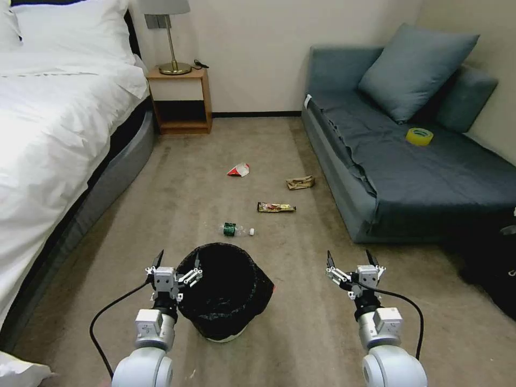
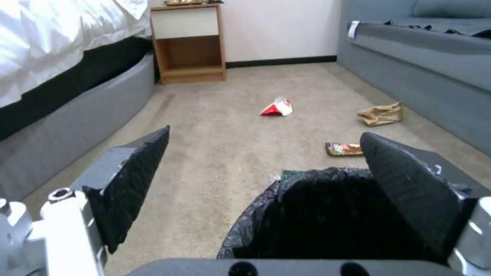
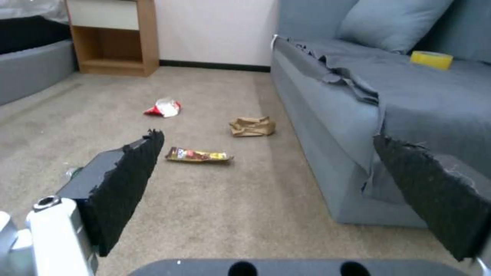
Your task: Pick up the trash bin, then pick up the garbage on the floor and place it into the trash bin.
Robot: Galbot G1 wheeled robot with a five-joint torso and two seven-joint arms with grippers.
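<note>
Head view puts the trash bin point(image 1: 224, 293) upright on the carpet between the two arms, far closer to the left gripper point(image 1: 176, 270), whose spread fingers straddle the bin's near-left rim, one tip over the bag liner and one outside it. I judge the rim sits just right of that claw's centre, so this arm is the one placed to grasp it. The right gripper point(image 1: 349, 262) hangs wide open and empty, well apart from the bin, beside the grey sofa point(image 1: 408, 161). Beyond the bin lie the bottle point(image 1: 235, 230), snack wrapper point(image 1: 276, 207), paper wad point(image 1: 300, 183) and carton scrap point(image 1: 238, 170), with the bed point(image 1: 48, 134) along the left.
</note>
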